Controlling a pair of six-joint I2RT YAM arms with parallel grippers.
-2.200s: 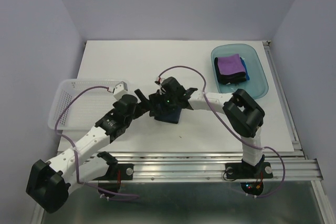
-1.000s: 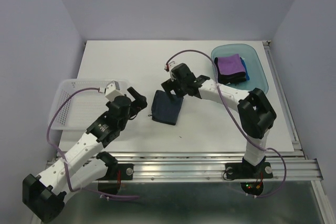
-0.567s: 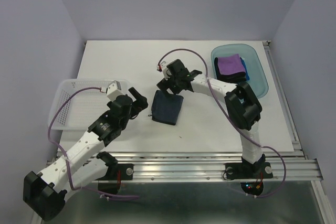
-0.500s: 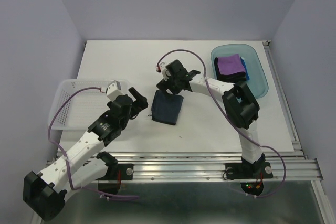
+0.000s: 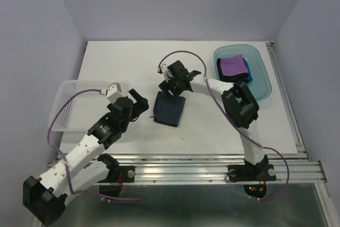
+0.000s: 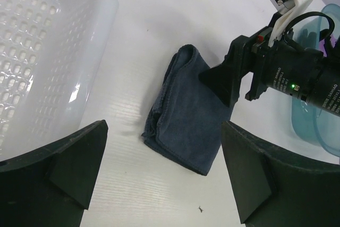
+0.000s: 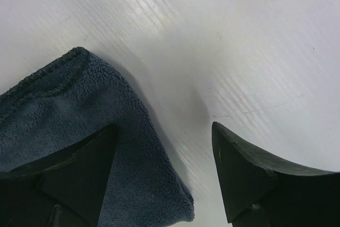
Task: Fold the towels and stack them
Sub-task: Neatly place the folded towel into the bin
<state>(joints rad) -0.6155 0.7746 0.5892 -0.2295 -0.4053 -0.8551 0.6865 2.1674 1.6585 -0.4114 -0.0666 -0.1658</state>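
Note:
A dark navy towel [image 5: 169, 109] lies folded flat on the white table, also in the left wrist view [image 6: 187, 118]. My right gripper [image 5: 172, 91] is down at its far edge, open, one finger over the towel [image 7: 69, 115] and the other over bare table. In the right wrist view the right gripper [image 7: 162, 155] straddles that edge. My left gripper [image 5: 139, 103] hovers open just left of the towel, empty. A purple towel [image 5: 232, 65] lies folded on top of a blue towel [image 5: 249, 76] in the teal tray [image 5: 261, 67].
A white mesh basket [image 5: 71, 109] stands at the left edge, close behind my left arm, and shows in the left wrist view [image 6: 48, 51]. The tray sits at the far right. A rail frame [image 5: 212, 164] runs along the near table edge.
My left gripper rose a little beside the navy towel, leaving it folded. My right gripper swung to the towel's far edge and lowered; its jaws have narrowed slightly.

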